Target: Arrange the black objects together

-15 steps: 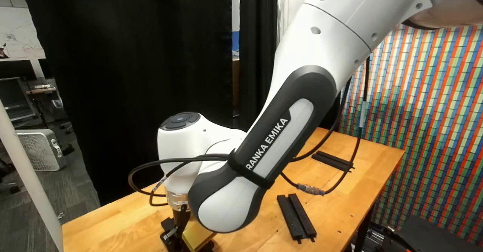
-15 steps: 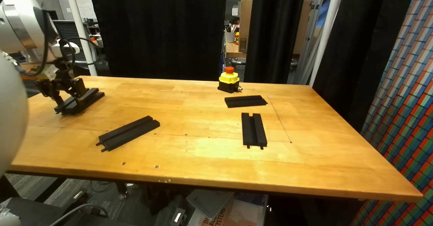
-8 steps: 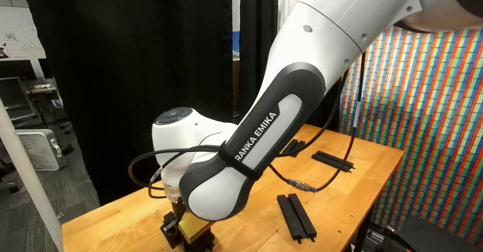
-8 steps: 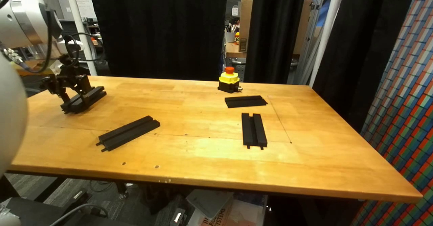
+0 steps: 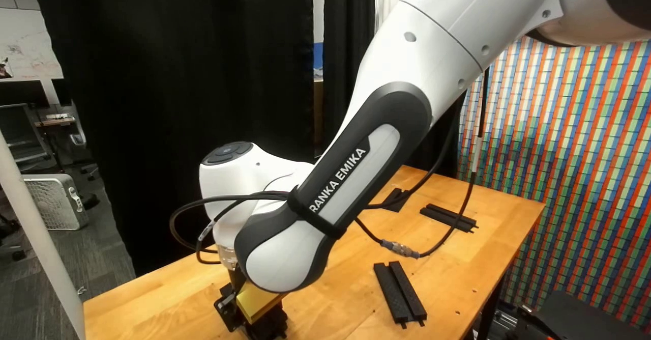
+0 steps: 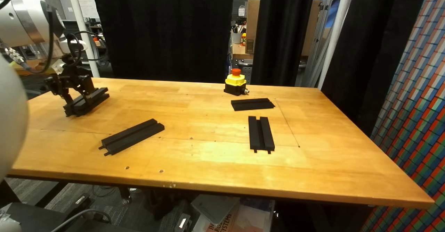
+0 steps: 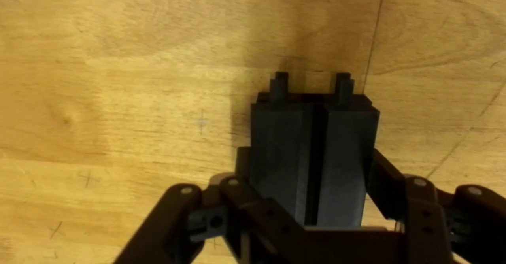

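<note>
Black bars [image 6: 133,136], three of them, lie apart on the table [image 6: 205,166] while the claw [image 7: 311,173] clasps another bar [image 7: 276,149].

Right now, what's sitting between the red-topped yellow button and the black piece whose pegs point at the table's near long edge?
Another black piece, turned crosswise. In an exterior view it lies between the button and that nearer piece.

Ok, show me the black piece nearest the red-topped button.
In an exterior view, the black piece running crosswise just in front of the button; no other black piece is so close to it.
</note>
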You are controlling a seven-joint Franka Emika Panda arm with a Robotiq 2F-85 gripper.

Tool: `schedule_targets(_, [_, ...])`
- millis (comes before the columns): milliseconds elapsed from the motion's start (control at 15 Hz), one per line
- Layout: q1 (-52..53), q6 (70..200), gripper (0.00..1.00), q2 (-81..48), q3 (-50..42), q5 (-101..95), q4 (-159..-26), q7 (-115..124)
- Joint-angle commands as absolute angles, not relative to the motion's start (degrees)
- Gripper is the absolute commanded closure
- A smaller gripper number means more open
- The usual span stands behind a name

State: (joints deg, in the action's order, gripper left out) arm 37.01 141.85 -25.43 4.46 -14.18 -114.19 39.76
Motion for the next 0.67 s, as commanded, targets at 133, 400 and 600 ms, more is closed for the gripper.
schedule_targets(133, [35.84, 140.62, 0.55, -25.99, 5.19, -14.18, -112.45, 39.6])
schedule_targets(400, [35.27, 140.31, 0.07, -26.27, 5.54, -13.51, -112.24, 39.21])
schedule_targets(600, [34.87, 140.52, 0.0, -26.45, 5.89, -13.33, -112.08, 38.81])
